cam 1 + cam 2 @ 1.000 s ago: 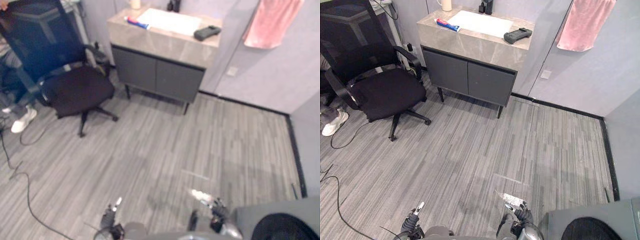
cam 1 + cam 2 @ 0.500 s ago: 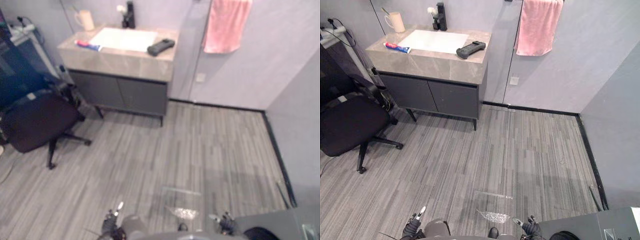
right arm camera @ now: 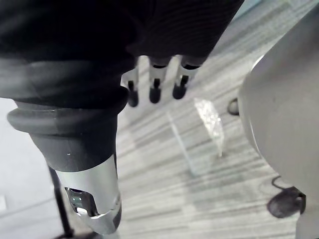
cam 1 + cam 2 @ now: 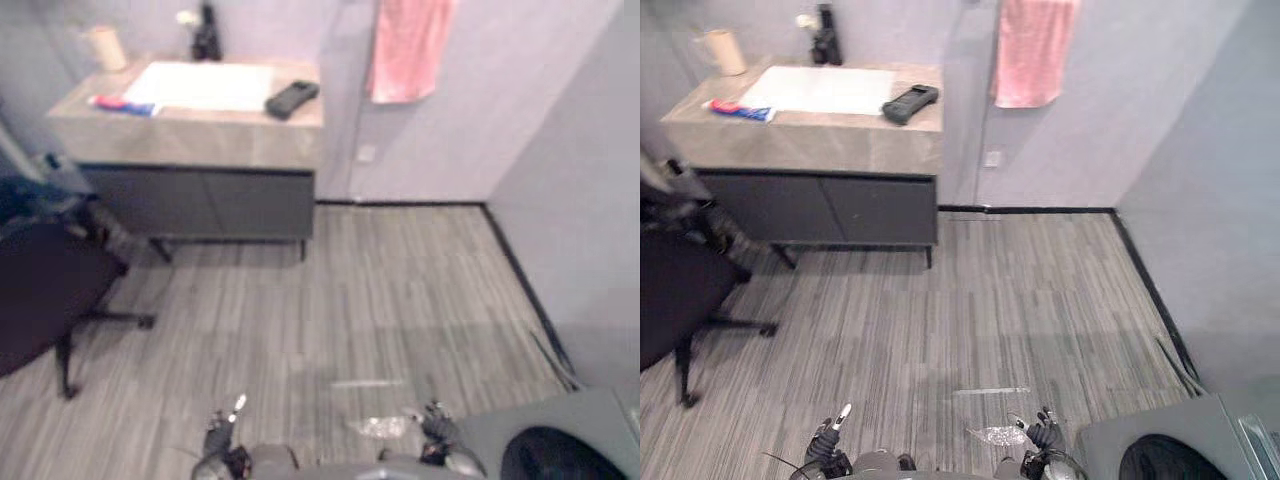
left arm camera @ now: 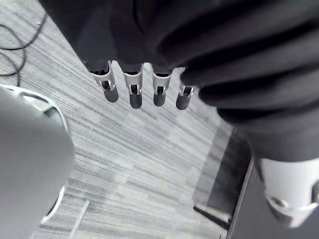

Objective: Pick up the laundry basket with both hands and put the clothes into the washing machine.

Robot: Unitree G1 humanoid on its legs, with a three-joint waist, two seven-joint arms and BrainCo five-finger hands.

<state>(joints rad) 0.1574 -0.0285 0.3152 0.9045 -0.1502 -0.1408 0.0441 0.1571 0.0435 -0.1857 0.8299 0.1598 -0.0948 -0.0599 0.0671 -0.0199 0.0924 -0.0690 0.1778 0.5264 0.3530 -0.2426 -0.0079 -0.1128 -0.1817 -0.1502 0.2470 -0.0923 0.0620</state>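
Hands loose over the floor (image 4: 1020, 300).
Left hand (image 5: 134, 89) and right hand (image 3: 155, 82) hang, fingers straight; washing machine (image 4: 1140, 440) beside the right.

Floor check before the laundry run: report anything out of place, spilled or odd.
A crumpled shiny thing lies in a clear basket on the floor, close by the right hand; nothing else stands out.

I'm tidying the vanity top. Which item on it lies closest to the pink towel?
The dark handset, lying flat at the end of the counter nearest the pink towel; the toothpaste tube and cup sit at the opposite end.
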